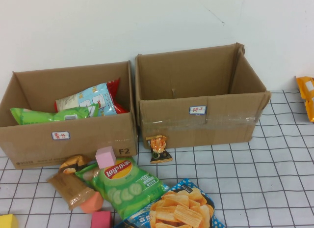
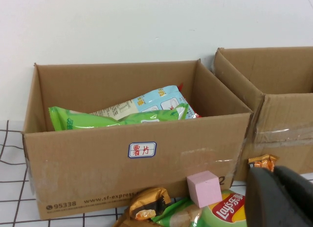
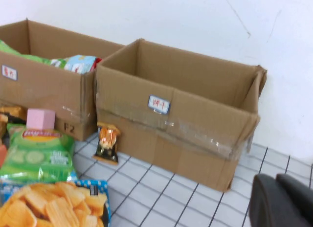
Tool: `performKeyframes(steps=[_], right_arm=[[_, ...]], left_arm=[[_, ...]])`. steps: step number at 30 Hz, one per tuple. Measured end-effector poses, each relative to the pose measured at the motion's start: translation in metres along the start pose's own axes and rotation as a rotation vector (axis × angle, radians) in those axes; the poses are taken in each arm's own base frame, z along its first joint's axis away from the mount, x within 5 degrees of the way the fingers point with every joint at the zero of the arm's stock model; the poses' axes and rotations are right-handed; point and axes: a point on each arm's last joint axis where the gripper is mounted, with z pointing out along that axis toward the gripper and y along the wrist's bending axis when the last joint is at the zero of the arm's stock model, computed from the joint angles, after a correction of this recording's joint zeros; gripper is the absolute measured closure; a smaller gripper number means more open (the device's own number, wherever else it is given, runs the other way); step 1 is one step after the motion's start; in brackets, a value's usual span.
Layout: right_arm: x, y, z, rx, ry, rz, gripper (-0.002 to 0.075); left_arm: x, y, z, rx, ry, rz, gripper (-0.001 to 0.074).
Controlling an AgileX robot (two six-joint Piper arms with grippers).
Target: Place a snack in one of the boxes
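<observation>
Two open cardboard boxes stand side by side at the back. The left box (image 1: 68,137) holds a green bag (image 1: 49,114) and a light blue bag (image 1: 93,100). The right box (image 1: 196,122) looks empty inside. Loose snacks lie in front: a green Lay's bag (image 1: 128,185), a blue chips bag (image 1: 179,211), a small orange-black packet (image 1: 159,148) and a brown packet (image 1: 71,188). Neither gripper shows in the high view. My left gripper (image 2: 273,175) is shut and empty, raised in front of the left box (image 2: 137,153). My right gripper (image 3: 277,182) is shut and empty, well in front of the right box.
A pink cube (image 1: 105,156) sits on the Lay's bag. An orange block (image 1: 92,203), a magenta block (image 1: 101,219) and a yellow block (image 1: 7,221) lie at the front left. An orange packet (image 1: 306,95) lies at the right edge. A white wall stands behind the boxes.
</observation>
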Motion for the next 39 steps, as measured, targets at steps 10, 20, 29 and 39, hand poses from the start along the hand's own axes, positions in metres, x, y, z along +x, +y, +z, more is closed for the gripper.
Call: performKeyframes(steps=[10, 20, 29, 39], right_arm=[[0.062, 0.006, 0.002, 0.039, 0.005, 0.079, 0.0727], [0.105, -0.007, 0.003, 0.431, 0.014, 0.236, 0.0727], [0.110, -0.013, 0.000, 0.560, 0.065, 0.254, 0.0727], [0.121, -0.010, -0.001, 0.553, 0.175, 0.319, 0.0727]], left_arm=[[0.000, 0.000, 0.000, 0.000, 0.000, 0.000, 0.0736], [0.000, 0.000, 0.000, 0.000, 0.000, 0.000, 0.0736], [0.000, 0.000, 0.000, 0.000, 0.000, 0.000, 0.0736], [0.000, 0.000, 0.000, 0.000, 0.000, 0.000, 0.0736]])
